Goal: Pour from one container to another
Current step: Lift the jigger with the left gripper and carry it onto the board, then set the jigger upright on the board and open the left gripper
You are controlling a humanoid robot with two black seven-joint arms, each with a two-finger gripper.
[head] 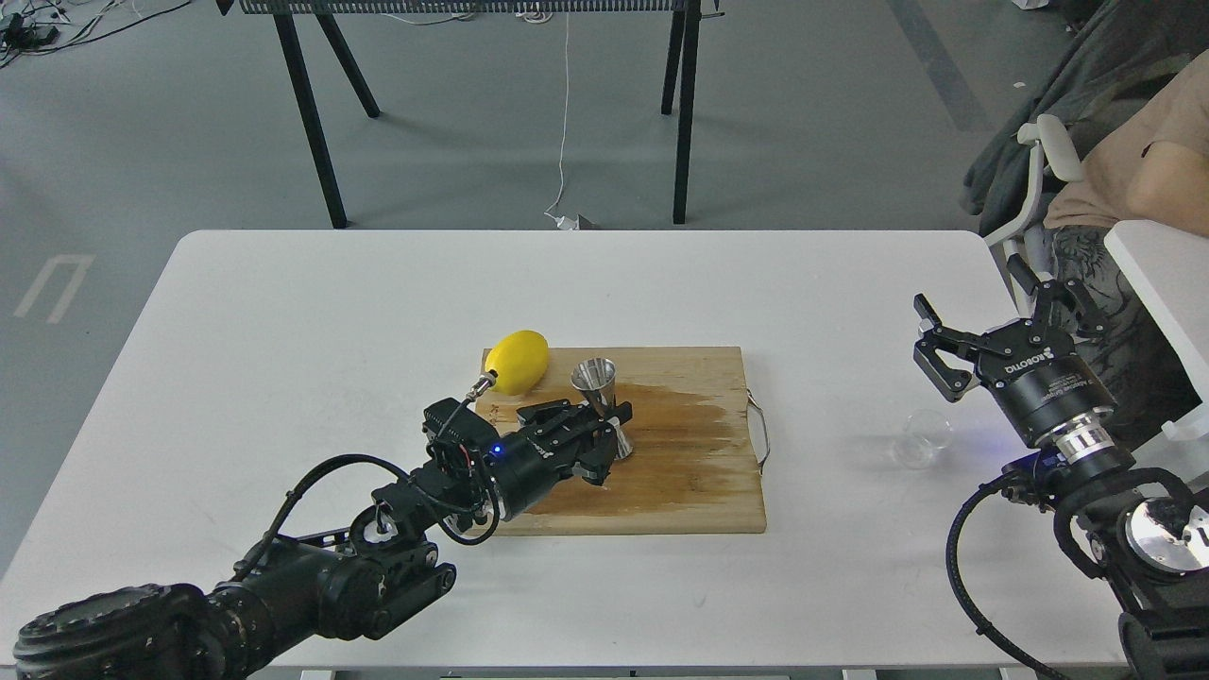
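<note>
The steel jigger (598, 382) stands nearly upright on the wooden cutting board (680, 496), just right of the lemon. My left gripper (604, 427) reaches in from the lower left and is shut on the jigger's narrow waist. The clear glass cup (923, 440) sits upright on the white table to the right of the board and looks empty. My right gripper (992, 316) hovers above and behind the cup, open, with nothing between its fingers.
A yellow lemon (518, 362) lies on the board's far left corner, close to my left wrist. A dark wet stain (689, 425) spreads over the board's middle. A wire handle (760, 434) sticks out of its right edge. A seated person (1133, 179) is at the far right.
</note>
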